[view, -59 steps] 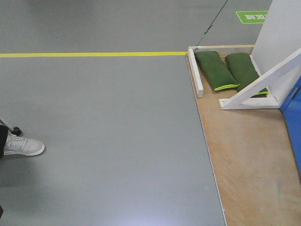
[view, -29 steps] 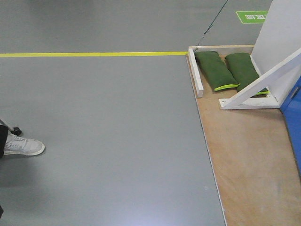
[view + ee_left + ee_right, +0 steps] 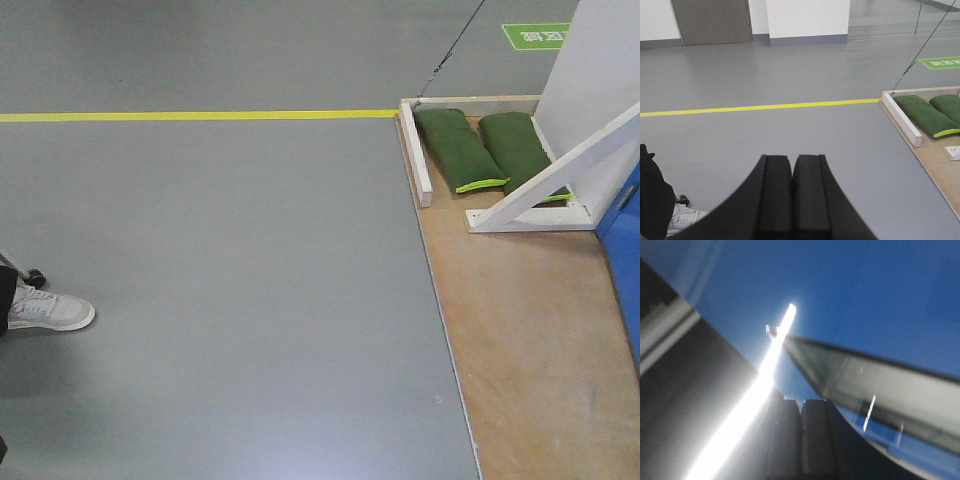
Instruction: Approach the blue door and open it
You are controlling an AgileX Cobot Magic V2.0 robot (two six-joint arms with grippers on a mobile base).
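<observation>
Where the plywood platform [image 3: 520,330] runs out at the right border of the front view, the blue door [image 3: 625,255] shows only as a narrow strip of bright, saturated blue standing along the platform's right edge. From the right wrist camera the same panel fills nearly everything: a flat, glossy, deep-blue face that acts like a mirror, crossed by a white glare streak and by a slanted grey band too blurred to identify. A small dark handle or latch can be made out on the door in the front view.

Close before that blue face, the right gripper [image 3: 800,410] has its two black pads pressed together with only a thin seam between them, nothing held. The left gripper [image 3: 792,164] is likewise closed on nothing, pads touching, hanging over the grey floor [image 3: 220,280] well away from the door.

Just beside the door, a white slanted support beam [image 3: 560,165] rises from a white foot on the platform to a white upright panel [image 3: 600,70]. Two green sandbags [image 3: 458,150] lie side by side in the platform's far corner, behind a low white rail [image 3: 415,155]. A yellow line [image 3: 200,116] runs across the floor up to that corner, and a white sneaker [image 3: 50,310] rests at the left border.
</observation>
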